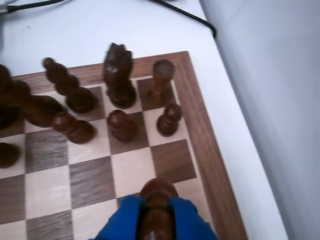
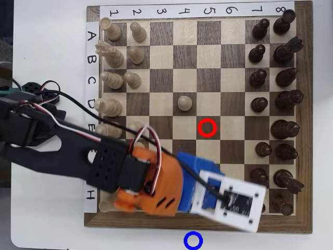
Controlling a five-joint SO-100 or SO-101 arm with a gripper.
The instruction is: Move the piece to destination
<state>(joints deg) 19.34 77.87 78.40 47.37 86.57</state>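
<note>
In the wrist view my gripper (image 1: pixel 157 212), with blue fingers (image 1: pixel 122 217), is shut on the piece, a dark brown pawn (image 1: pixel 158 192). Its round head shows between the jaws above the squares near the board's right border. Its base is clear of the board. In the overhead view my gripper (image 2: pixel 226 200) hangs over row H near the board's bottom edge, and the white camera block hides the pawn. The destination, a blue ring (image 2: pixel 193 240), lies on the white surface just below the board, down and left of my gripper.
Dark pawns (image 1: pixel 169 120) and back-row pieces (image 1: pixel 119 75) stand ahead in the wrist view, near the board's corner. A red ring (image 2: pixel 207 127) marks a middle square. A cream pawn (image 2: pixel 183 102) stands alone mid-board. The cream pieces (image 2: pixel 112 54) fill the left columns. A black cable (image 1: pixel 185 15) crosses the table.
</note>
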